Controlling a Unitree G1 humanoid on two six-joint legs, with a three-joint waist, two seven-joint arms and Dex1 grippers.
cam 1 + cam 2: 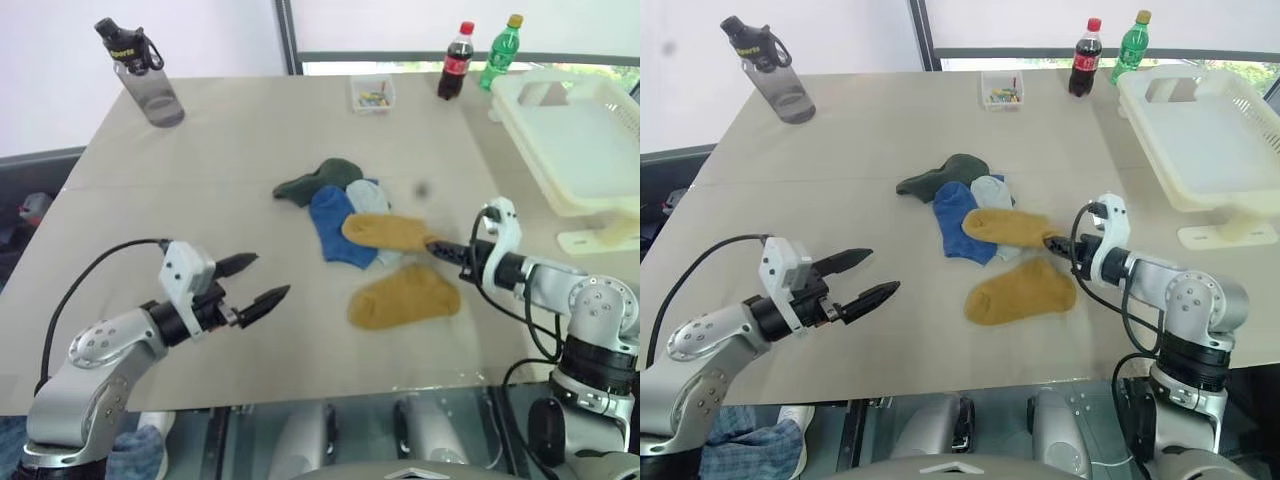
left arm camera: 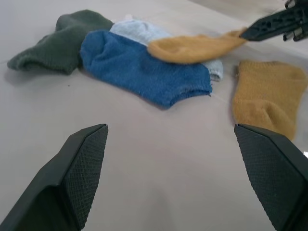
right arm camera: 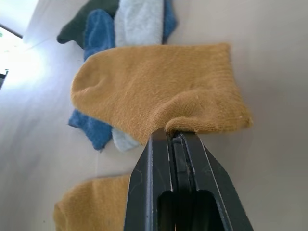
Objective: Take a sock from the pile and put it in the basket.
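A clear grey water bottle (image 1: 145, 75) with a black cap stands at the table's (image 1: 200, 160) far left corner, well away from the pile (image 1: 345, 205) of socks that lies near the middle of the tabletop. Nearer than the pile and to its left, the left gripper (image 1: 258, 284) hovers just above the bare table with its two black fingers spread wide apart and nothing between them, pointing toward the socks. In the pile, a dark green sock (image 1: 315, 182) lies farthest back and left, a blue sock (image 1: 335, 228) is in front of it, and a pale grey-blue sock (image 1: 368, 195) lies partly under the others. A mustard yellow sock (image 1: 388, 232) lies across the right side of the pile, and the right gripper (image 1: 437, 246) has its jaws pressed together on that sock's edge; whether the pinched end is lifted clear of the table is hard to tell. A second mustard sock (image 1: 405, 296) lies flat just in front of the pile, apart from the gripper. Beyond the pile, at the far edge, a small clear box (image 1: 372, 93) of coloured bits sits beside a cola bottle (image 1: 456, 62) and a green soda bottle (image 1: 501, 51). The cream-white basket (image 1: 570, 135) stands well to the right of the pile, at the table's right edge.
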